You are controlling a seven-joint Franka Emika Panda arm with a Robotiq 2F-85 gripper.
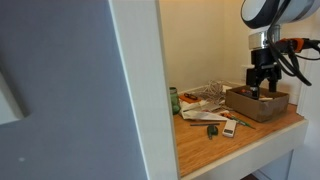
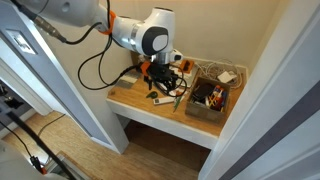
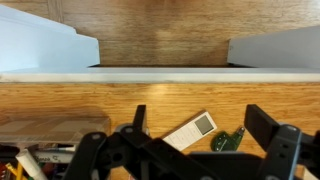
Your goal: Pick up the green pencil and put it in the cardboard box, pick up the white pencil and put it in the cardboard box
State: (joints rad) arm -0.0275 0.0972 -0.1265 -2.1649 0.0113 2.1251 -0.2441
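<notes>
My gripper [image 3: 201,117] is open and empty, and hangs over the wooden shelf top. In the wrist view a corner of the cardboard box [image 3: 52,128] lies at the lower left, with coloured pens inside it. The box also shows in both exterior views [image 1: 256,103] [image 2: 207,98]. The gripper [image 1: 262,86] [image 2: 163,82] hovers by the box's side, above the clutter. A thin dark stick [image 2: 179,99] between gripper and box may be the green pencil. I cannot make out the white pencil.
A white remote control [image 3: 190,131] and a small green lump [image 3: 227,140] lie under the gripper. An upright green container [image 1: 174,100] stands at the shelf's back. Papers [image 1: 205,98] lie beside it. White walls close in the alcove, and a door [image 1: 60,90] stands in front.
</notes>
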